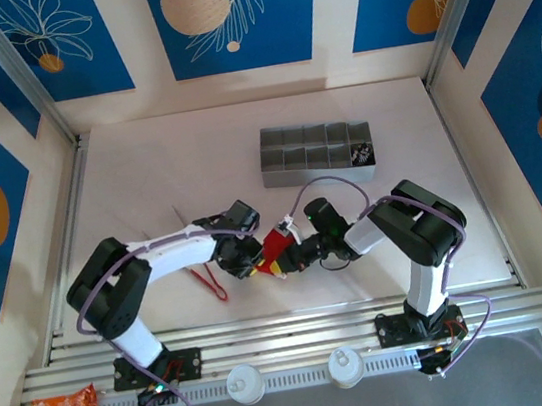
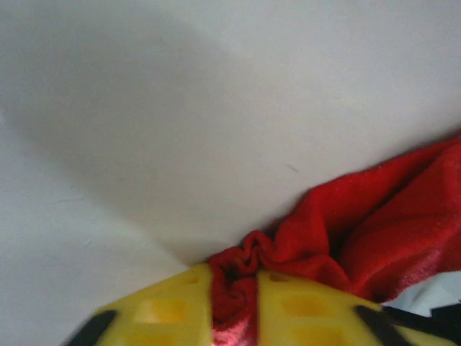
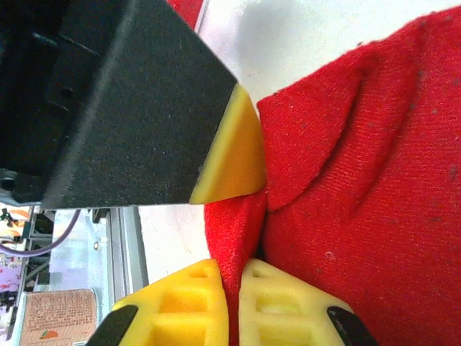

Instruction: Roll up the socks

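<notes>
Left pincer point(image 2: 234, 292) and right pincer point(image 3: 232, 306) each pinched the red sock point(image 1: 277, 246), bunched between them on the table point(image 1: 166, 177); rolling seemed barely begun, next calling for turning the fabric over itself.

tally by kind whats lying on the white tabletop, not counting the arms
red sock: 1
red-handled tongs: 1
grey compartment tray: 1
total: 3

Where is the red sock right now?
Top view: the red sock sits near-centre on the table, pinched between the left gripper and right gripper, right of the red tongs.
</notes>
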You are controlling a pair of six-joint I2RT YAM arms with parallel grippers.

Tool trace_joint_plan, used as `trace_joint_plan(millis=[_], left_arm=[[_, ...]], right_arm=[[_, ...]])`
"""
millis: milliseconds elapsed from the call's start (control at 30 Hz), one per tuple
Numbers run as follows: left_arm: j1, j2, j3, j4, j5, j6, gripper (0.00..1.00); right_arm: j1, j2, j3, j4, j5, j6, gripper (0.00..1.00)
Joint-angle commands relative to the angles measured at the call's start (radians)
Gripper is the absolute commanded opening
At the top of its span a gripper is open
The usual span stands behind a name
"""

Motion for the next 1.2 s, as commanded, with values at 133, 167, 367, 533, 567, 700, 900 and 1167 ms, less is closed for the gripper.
trace_joint_plan(millis=[133,167,367,533,567,700,900,1167], left_arm=[[-0.033,0.115,0.066,-0.223,0.066,-0.082,0.0],[-0.034,0.112,0.067,-0.245,0.067,-0.103,0.0],[-0.034,0.144,0.166,-0.417,0.05,-0.157,0.0],[-0.033,0.192,0.252,-0.512,0.031,-0.163,0.0],[-0.031,0.204,0.265,-0.528,0.033,-0.164,0.0],[-0.026,0.229,0.296,-0.55,0.028,-0.161,0.0],[0.011,0.233,0.313,-0.578,0.031,-0.152,0.0],[0.058,0.239,0.313,-0.59,0.054,-0.127,0.0]], right_arm=[[0.126,-0.076,0.01,-0.415,0.416,-0.244,0.13],[0.151,-0.115,-0.002,-0.404,0.47,-0.261,0.21],[0.319,-0.372,-0.075,-0.362,0.832,-0.323,0.44],[0.465,-0.485,-0.093,-0.399,1.076,-0.351,0.53],[0.494,-0.489,-0.091,-0.409,1.112,-0.362,0.53],[0.576,-0.486,-0.066,-0.429,1.233,-0.413,0.56],[0.625,-0.412,-0.029,-0.41,1.273,-0.493,0.56],[0.647,-0.261,0.081,-0.35,1.285,-0.66,0.54]])
